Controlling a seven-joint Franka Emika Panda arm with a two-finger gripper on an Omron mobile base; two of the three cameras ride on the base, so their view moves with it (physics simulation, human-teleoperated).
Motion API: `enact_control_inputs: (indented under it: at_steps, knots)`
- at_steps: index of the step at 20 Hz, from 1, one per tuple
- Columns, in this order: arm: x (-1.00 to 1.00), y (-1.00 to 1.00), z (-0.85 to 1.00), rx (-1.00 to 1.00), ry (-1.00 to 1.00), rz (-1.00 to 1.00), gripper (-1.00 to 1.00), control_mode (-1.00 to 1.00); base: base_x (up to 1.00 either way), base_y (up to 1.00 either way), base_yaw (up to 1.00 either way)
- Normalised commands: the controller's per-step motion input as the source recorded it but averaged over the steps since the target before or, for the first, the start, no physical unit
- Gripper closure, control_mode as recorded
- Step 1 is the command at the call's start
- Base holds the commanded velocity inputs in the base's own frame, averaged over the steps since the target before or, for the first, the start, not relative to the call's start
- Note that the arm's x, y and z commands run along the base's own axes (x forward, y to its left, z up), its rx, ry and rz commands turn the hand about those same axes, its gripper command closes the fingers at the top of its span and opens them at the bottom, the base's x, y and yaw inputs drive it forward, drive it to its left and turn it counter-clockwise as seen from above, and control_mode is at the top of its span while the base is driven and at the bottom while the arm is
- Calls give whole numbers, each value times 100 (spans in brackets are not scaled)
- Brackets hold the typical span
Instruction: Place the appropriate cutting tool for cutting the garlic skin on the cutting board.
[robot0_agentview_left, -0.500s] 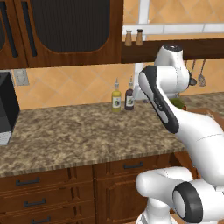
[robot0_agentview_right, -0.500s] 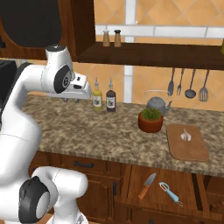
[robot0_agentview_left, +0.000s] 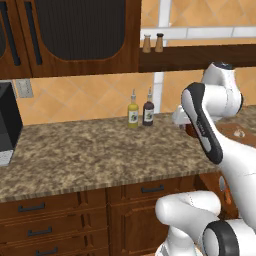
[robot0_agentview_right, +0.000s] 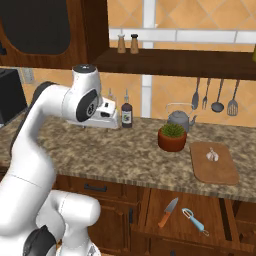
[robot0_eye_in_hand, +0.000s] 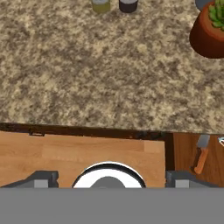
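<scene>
Down on the speckled brown granite desk (robot0_agentview_right: 125, 155) things are spread along the far and right side: two bottles (robot0_agentview_right: 126, 114) by the tiled wall, a grey kettle (robot0_agentview_right: 178, 120), and just in front of it a potted plant (robot0_agentview_right: 172, 137) in a terracotta pot. Right of the plant lies the cutting board (robot0_agentview_right: 220, 172), and the garlic (robot0_agentview_right: 212, 155) sits on its far half. Above, a dark wood shelf carries two shakers (robot0_agentview_right: 127, 44), and ladles and spoons (robot0_agentview_right: 214, 96) hang on the wall to the right.

Below the desk edge, in the right base view, a drawer (robot0_agentview_right: 150, 210) stands open, and there is the cutting tool (robot0_agentview_right: 168, 212), orange-brown handle toward the near left, blade toward the far right, lying on the drawer floor. Near it to the right rests a blue-handled peeler (robot0_agentview_right: 194, 219).

My hand camera looks straight down over the desk edge: granite on top, the plant at the upper right, the tool low at the right in the drawer. My jaws (robot0_eye_in_hand: 108, 180) are held high and well apart from it; their tips stand spread wide, nothing between them.

Over in the left base view, a black appliance (robot0_agentview_left: 7, 122) sits at the far left.
</scene>
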Motion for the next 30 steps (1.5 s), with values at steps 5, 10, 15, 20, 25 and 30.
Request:
enact_control_inputs:
  at_steps: [5,10,15,20,25,30]
  knots:
    - [-64,-100,-50,12,1,0,-100,-100,0,0,0]
    - [-50,-100,-57,3,3,0,-100,-100,0,0,0]
    - [-17,-100,-49,0,19,0,-100,-100,0,0,0]
    - [-21,-64,-43,0,31,0,-100,-100,0,0,0]
    - [0,-42,-74,0,19,0,-100,-100,0,0,0]
    - [-7,-9,-62,0,1,0,-100,-100,0,0,0]
